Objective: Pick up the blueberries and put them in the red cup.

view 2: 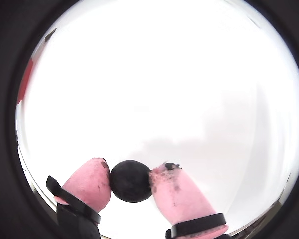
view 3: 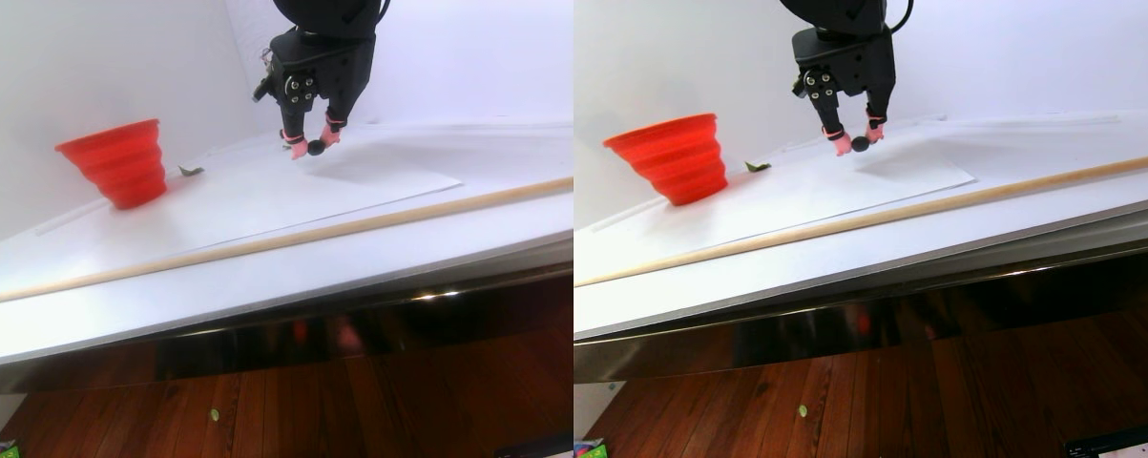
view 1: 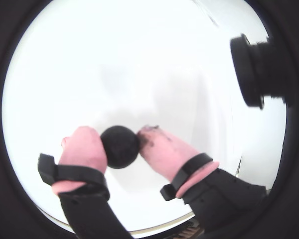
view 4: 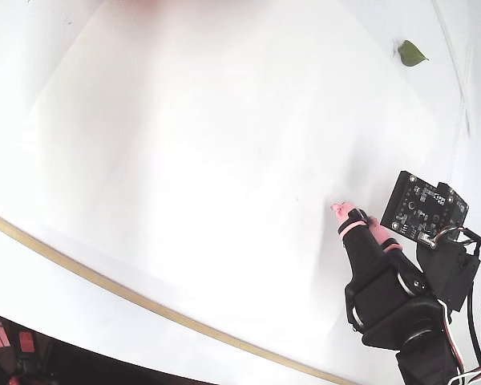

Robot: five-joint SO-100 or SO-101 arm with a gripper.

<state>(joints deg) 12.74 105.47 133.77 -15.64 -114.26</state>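
Your claw point(view 1: 120, 145) grips one blueberry point(view 1: 120, 147) between its pink fingertips point(view 2: 92, 183), raised just above the white surface point(view 3: 249, 205), as both wrist views show. In the stereo pair view, the red cup point(view 3: 117, 160) stands well apart to the left of the claw, with a green leaf point(view 3: 190, 171) just beside it.

One matte black blueberry point(view 1: 120, 146) pinched aloft, seemingly clear of the red cup point(view 3: 120, 162).
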